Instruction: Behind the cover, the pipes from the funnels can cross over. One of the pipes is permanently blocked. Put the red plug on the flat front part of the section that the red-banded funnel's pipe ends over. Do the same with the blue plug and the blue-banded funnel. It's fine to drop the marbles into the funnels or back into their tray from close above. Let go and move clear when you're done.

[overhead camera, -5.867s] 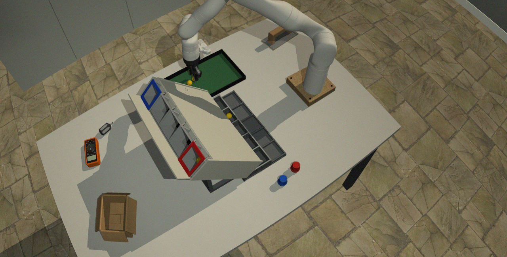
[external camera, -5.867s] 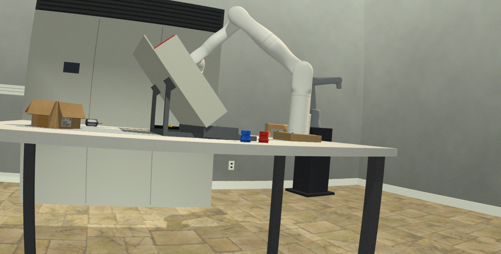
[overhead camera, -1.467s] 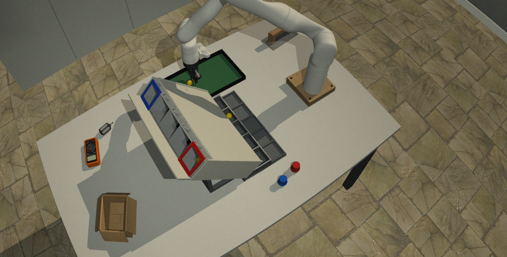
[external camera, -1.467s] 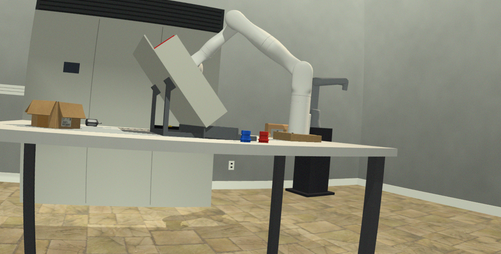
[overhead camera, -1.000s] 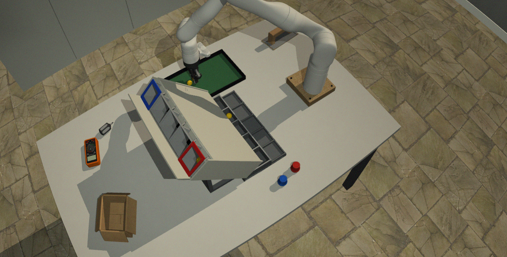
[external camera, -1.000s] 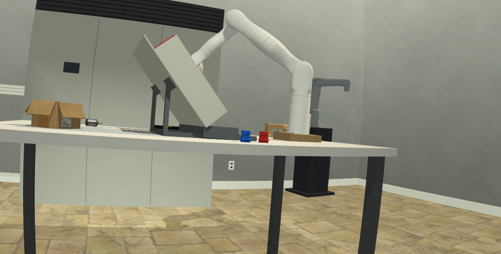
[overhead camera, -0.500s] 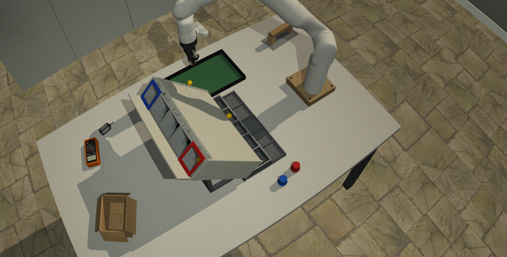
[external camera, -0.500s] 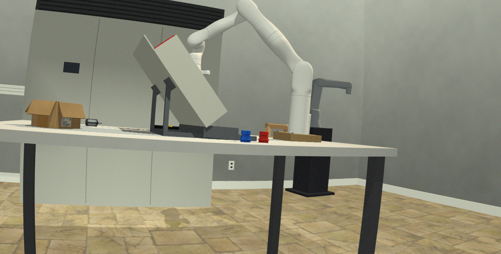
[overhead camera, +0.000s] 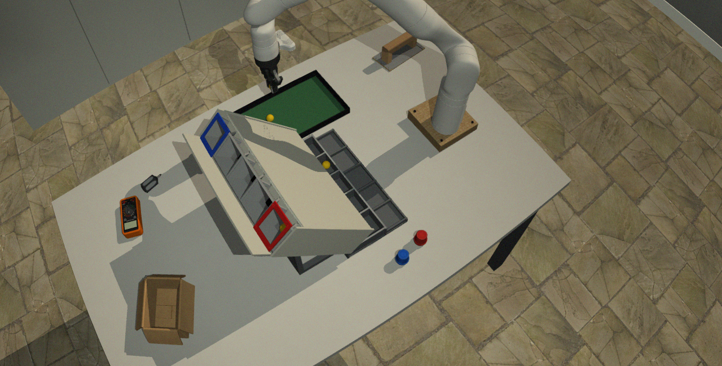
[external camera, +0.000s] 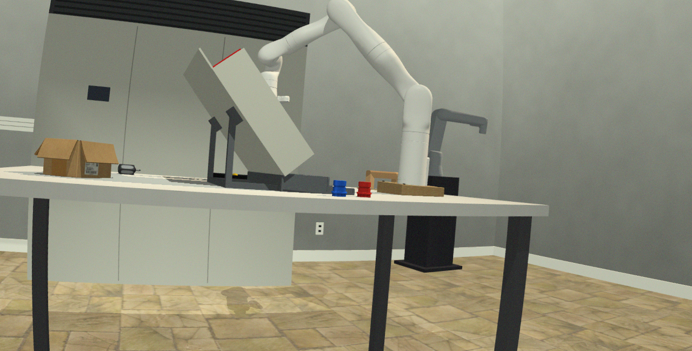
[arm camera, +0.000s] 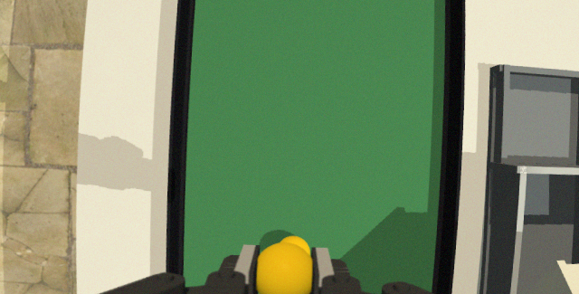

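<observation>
On the white table (overhead camera: 353, 283) (external camera: 459, 203), a yellow marble (arm camera: 284, 268) is gripped between the closed jaws of the gripper (overhead camera: 273, 90) (arm camera: 284, 268) above its green tray (overhead camera: 312, 106) (arm camera: 312, 104), presumably for release into the blue-banded funnel (overhead camera: 215, 133).

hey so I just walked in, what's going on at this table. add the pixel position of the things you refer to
A robot arm's gripper (overhead camera: 274, 90) (arm camera: 284, 268) is holding a yellow marble (arm camera: 284, 268) above the green tray (overhead camera: 330, 92) (arm camera: 312, 104). Another marble lies in that tray, one sits in the grey sectioned tray (overhead camera: 390, 195), and one shows inside the red-banded funnel (overhead camera: 259, 222). The red plug (overhead camera: 420, 237) (external camera: 364, 189) and blue plug (overhead camera: 402, 256) (external camera: 339, 188) both stand on the table, so neither is placed yet.
</observation>
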`<state>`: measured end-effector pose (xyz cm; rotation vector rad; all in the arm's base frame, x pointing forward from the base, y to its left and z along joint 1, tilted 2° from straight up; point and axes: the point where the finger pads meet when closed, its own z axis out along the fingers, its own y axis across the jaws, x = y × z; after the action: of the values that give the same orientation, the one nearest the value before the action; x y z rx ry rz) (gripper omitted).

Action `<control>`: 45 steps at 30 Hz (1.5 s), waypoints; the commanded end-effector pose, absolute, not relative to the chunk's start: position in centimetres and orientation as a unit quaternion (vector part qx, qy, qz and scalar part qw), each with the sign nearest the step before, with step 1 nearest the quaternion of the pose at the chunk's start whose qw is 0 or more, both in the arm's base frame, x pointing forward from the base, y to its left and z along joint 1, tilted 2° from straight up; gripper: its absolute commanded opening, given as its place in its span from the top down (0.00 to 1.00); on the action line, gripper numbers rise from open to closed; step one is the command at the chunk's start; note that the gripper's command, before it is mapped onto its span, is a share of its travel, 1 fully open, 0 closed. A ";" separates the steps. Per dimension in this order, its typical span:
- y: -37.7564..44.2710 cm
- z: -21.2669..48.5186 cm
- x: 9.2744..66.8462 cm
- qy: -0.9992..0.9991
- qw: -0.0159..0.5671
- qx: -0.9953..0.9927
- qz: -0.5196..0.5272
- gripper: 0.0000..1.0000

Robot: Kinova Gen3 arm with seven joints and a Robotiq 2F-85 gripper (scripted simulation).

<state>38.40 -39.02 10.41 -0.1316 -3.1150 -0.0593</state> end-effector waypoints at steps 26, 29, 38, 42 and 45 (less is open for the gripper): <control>-29.3 21.4 41.9 -0.999 0.007 -0.046 -0.013 1.00; -27.7 22.7 42.8 -0.999 0.007 -0.046 -0.013 1.00; -22.6 26.3 45.1 -0.999 0.008 -0.047 -0.018 1.00; -19.1 28.8 46.6 -0.999 0.008 -0.047 -0.018 1.00; -17.0 30.5 47.8 -0.999 0.008 -0.047 -0.018 1.00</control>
<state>45.87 -19.69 28.07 -0.1806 -3.1080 -0.0776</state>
